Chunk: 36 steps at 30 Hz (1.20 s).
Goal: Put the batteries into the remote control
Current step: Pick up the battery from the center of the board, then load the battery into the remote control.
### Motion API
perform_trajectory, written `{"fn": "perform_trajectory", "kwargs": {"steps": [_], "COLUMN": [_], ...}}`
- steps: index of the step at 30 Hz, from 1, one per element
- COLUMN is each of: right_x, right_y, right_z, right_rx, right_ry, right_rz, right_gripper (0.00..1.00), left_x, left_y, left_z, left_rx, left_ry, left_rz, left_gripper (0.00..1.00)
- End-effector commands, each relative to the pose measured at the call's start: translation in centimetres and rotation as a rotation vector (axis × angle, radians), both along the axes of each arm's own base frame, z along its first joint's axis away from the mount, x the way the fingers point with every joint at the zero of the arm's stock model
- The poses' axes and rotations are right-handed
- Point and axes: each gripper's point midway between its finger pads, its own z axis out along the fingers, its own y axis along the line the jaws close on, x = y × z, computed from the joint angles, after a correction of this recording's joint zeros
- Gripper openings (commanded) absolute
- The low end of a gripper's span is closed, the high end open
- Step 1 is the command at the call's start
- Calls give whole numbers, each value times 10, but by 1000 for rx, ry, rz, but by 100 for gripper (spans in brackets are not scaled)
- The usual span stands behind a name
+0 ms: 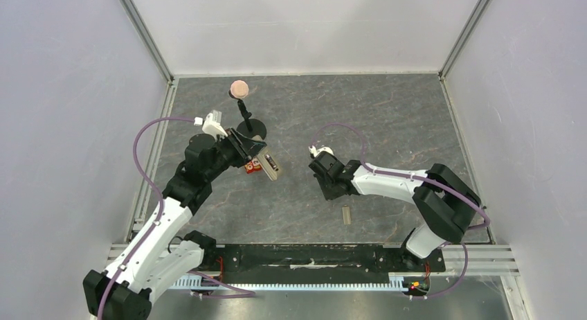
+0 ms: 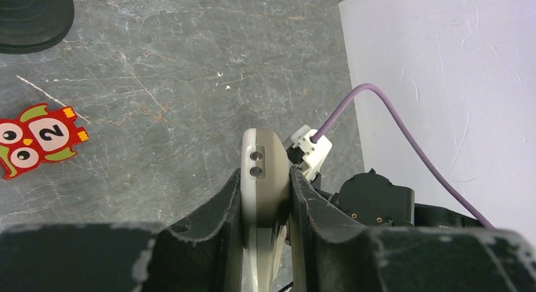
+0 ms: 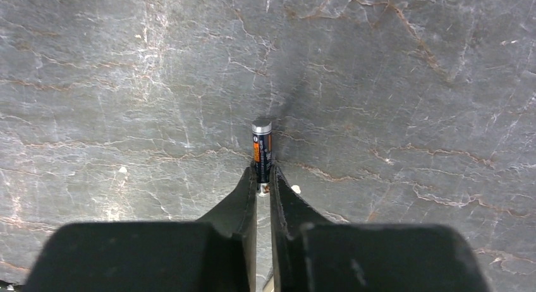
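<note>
The right end effector [image 3: 264, 178] is seen clenched on a battery [image 3: 261, 146]. Its lower end is pinched between the fingertips, and its silver cap projects beyond them over the grey marbled surface [image 3: 411, 83]. The remote control [image 2: 265, 159] is grasped edgewise between the fingers of the left end effector [image 2: 265, 177] and held over the surface. A red owl gadget [image 2: 38, 140] is laid flat nearby. A small beige cover [image 1: 346, 215] is seen near the right arm.
</note>
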Motion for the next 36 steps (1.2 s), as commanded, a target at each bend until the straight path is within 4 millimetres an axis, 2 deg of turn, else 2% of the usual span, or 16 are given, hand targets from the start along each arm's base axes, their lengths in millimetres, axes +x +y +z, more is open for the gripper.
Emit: {"fn": "perform_trajectory", "kwargs": {"steps": [1,7,10,17,20,22,25,27,29,33,36], "right_x": [7,17,19,12,2,-3,-8,-15,-21,-22,-22], "right_y": [9,21,34,72,87,89,88,88,86,74,69], "right_z": [10,51,78,179,229,251,270,272,267,257,258], "right_rx": [25,121,203,497,638,684,699,709,694,630,613], "right_ry": [-24,-91,-114,-192,-203,-204,-185,-145,-98,-75,-79], "right_rz": [1,-23,-15,107,172,183,174,174,165,109,101], "right_gripper": [2,0,0,0,0,0,0,0,0,0,0], "left_x": [6,4,5,3,2,0,0,-1,-2,-7,-11], "left_y": [-4,-12,-17,-49,-67,-75,-85,-92,-101,-116,-124], "left_z": [13,12,8,-2,6,13,23,28,34,32,27], "left_rx": [-22,-33,-37,-144,-229,-276,-322,-354,-381,-385,-396], "left_ry": [-49,-29,-20,26,20,-6,-39,-55,-88,-133,-148], "left_rz": [-13,-61,-83,-246,-336,-387,-441,-470,-504,-549,-569], "left_gripper": [2,2,2,2,2,2,2,2,2,2,2]}}
